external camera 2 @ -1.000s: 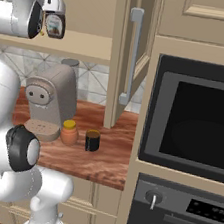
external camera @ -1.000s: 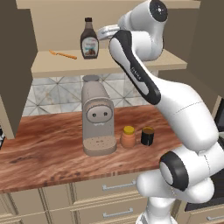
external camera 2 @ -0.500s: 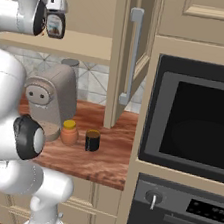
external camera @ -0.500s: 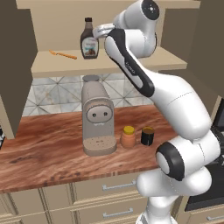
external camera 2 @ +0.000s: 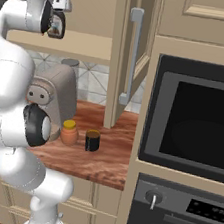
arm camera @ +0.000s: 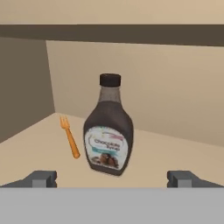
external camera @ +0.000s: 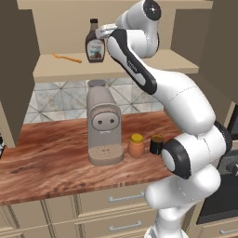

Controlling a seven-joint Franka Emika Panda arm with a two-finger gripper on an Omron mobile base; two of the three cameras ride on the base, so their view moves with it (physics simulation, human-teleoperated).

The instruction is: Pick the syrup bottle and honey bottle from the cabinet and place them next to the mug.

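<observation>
The syrup bottle (arm camera: 108, 138) stands upright on the cabinet shelf (external camera: 121, 69), dark brown with a black cap and a pale label. My gripper (arm camera: 113, 179) is open and level with the bottle's upper part. Its fingertips (arm camera: 41, 178) are spread wider than the bottle and still short of it. From the left base, the gripper (external camera: 104, 32) hangs just right of the syrup bottle (external camera: 95, 44). On the counter below, the honey bottle (external camera: 136, 145) stands beside the black mug (external camera: 156, 144). From the right, the honey bottle (external camera 2: 69, 132) and mug (external camera 2: 92, 140) also show.
An orange fork (arm camera: 70, 138) lies on the shelf left of the bottle. A grey coffee machine (external camera: 104, 123) stands on the wooden counter under the shelf. An open cabinet door (external camera 2: 124, 60) and a built-in oven (external camera 2: 192, 130) are at the right.
The hand has moved a little left along the shelf, closer to the syrup bottle. The bottles and the mug have stayed put.
</observation>
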